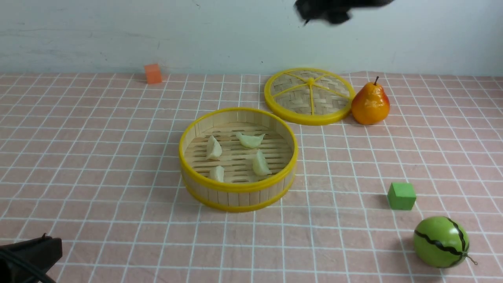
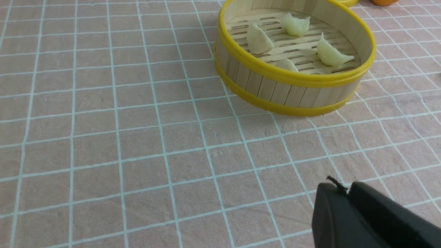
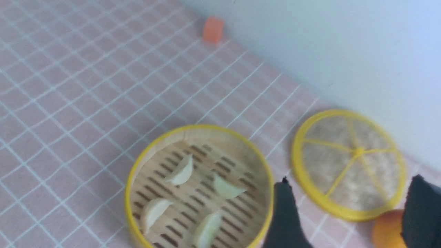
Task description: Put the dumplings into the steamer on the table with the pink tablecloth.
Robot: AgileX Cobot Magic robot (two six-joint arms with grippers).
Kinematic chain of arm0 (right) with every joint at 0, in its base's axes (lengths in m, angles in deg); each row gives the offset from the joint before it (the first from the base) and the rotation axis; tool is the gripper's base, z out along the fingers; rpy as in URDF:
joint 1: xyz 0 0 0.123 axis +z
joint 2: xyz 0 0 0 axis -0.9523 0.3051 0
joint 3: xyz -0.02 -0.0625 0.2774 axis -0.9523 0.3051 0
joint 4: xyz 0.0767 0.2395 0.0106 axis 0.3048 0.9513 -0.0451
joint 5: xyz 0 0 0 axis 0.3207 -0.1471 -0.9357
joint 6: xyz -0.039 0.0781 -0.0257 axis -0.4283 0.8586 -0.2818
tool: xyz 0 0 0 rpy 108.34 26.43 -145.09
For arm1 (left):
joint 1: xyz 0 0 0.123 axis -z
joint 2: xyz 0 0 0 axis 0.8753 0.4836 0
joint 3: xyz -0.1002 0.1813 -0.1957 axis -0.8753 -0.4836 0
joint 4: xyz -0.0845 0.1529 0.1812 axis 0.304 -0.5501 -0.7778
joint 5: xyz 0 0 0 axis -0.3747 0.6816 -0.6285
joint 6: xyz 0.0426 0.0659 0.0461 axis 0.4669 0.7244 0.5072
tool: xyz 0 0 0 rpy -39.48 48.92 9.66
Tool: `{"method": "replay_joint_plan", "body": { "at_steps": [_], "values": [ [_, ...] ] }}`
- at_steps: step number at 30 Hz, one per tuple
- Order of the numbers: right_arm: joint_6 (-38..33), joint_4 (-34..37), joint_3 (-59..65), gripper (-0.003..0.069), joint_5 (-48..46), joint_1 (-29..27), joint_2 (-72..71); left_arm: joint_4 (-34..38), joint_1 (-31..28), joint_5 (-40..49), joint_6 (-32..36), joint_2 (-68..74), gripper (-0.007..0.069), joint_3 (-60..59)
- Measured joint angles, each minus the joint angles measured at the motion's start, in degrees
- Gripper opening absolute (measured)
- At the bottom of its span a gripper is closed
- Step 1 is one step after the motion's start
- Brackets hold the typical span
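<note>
While four pale dumplings (image 1: 250,140) lay apart on the slatted floor of the steamer (image 1: 237,196), I had my right gripper (image 3: 348,206) raised high, its fingers spread wide with nothing between them. My left gripper (image 2: 339,196) hovered over the pink tablecloth (image 1: 118,220), nearer me than the steamer; I couldn't tell how far its fingers stood apart. The steamer sat upright on the cloth, near its woven lid (image 1: 330,98), with the orange-red pear (image 1: 370,104) just beside the lid's right edge.
</note>
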Motion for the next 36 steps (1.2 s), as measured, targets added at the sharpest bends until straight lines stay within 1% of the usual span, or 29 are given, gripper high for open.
{"method": "replay_joint_plan", "body": {
  "at_steps": [2, 4, 7, 10, 13, 16, 17, 18, 19, 21, 23, 24, 25, 26, 27, 30, 36],
  "values": [
    [0.35, -2.74, 2.75, 0.035, 0.08, 0.0, -5.9, 0.0, 0.0, 0.0, 0.0, 0.0, 0.0053, 0.0],
    [0.7, -5.34, 8.14, 0.0272, 1.28, 0.0, -12.34, 0.0, 0.0, 0.0, 0.0, 0.0, 0.0056, 0.0],
    [0.76, -8.64, 20.23, 0.0151, 7.03, -0.05, -21.51, 0.0, 0.0, 0.0, 0.0, 0.0, 0.0056, 0.0],
    [2.01, -10.82, 37.08, 0.0051, 19.37, -0.05, -31.18, 0.0, 0.0, 0.0, 0.0, 0.0, 0.0059, 0.0],
    [5.23, -12.44, 57.38, -0.0015, 38.63, -0.05, -40.81, 0.0, 0.0, 0.0, 0.0, 0.0, 0.0065, 0.0],
    [7.64, -12.75, 74.07, -0.0018, 57.77, -0.05, -46.21, 0.0, 0.0, 0.0, 0.0, 0.0, 0.007, 0.0],
    [8.56, -11.52, 80.73, -0.0014, 66.03, -0.05, -47.68, 0.0, 0.0, 0.0, 0.0, 0.0, 0.0071, 0.0],
    [9.21, -9.95, 85.63, -0.001, 71.92, -0.05, -48.07, 0.0, 0.0, 0.0, 0.0, 0.0, 0.0071, 0.0],
    [9.89, -7.62, 89.81, -0.0007, 76.66, -0.05, -48.1, 0.0, 0.0, 0.0, 0.0, 0.0, 0.0071, 0.0],
    [11.0, -1.92, 95.42, -0.0004, 82.29, -0.05, -47.68, 0.0, 0.0, 0.0, 0.0, 0.0, 0.0072, 0.0],
    [11.19, 4.42, 98.86, -0.0002, 85.61, -0.05, -46.91, 0.0, 0.0, 0.0, 0.0, 0.0, 0.0072, 0.0],
    [11.19, 5.11, 98.86, -0.0002, 85.61, -0.05, -46.79, 0.0, 0.0, 0.0, 0.0, 0.0, 0.0072, 0.0],
    [11.31, 10.82, 100.02, -0.0001, 86.76, -0.05, -45.81, 0.0, 0.0, 0.0, 0.0, 0.0, 0.0074, 0.0],
    [11.31, 10.82, 100.07, -0.0002, 86.88, -0.05, -45.81, 0.0, 0.0, 0.0, 0.0, 0.0, 0.0074, 0.0],
    [11.43, 14.73, 100.23, 0.0, 87.88, -0.05, -44.67, 0.0, 0.0, 0.0, 0.0, 0.0, 0.0075, 0.0],
    [11.43, 17.28, 100.35, 0.0002, 89.17, -0.05, -43.04, 0.0, 0.0, 0.0, 0.0, 0.0, 0.008, 0.0],
    [11.37, 17.77, 100.35, 0.0008, 89.33, -0.05, -42.02, 0.0, 0.0, 0.0, 0.0, 0.0, 0.0089, 0.0]
  ]
}}
